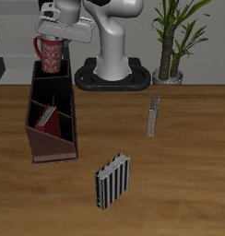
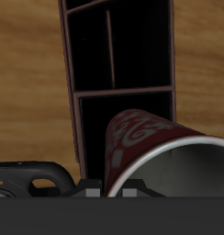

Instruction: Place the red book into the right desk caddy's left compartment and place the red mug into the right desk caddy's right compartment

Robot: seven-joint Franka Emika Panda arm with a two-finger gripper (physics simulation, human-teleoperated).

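Note:
The red mug [image 1: 51,53], speckled with a pale pattern, hangs in my gripper [image 1: 55,33], which is shut on its rim. It is just over the small tall-walled right compartment [image 1: 50,76] at the far end of the right desk caddy [image 1: 36,138]. The red book [image 1: 49,116] leans inside the wider left compartment [image 1: 59,123], pale page edge up. In the wrist view the mug [image 2: 146,147] lies tilted with its grey inside showing. It is held at the gripper [image 2: 110,191], above the caddy's dark divided sections [image 2: 118,55].
A black-and-white striped book [image 1: 112,181] stands near the table's front edge. A thin grey object [image 1: 153,116] stands mid-table. The robot base [image 1: 114,72] and a potted plant [image 1: 171,55] are at the back.

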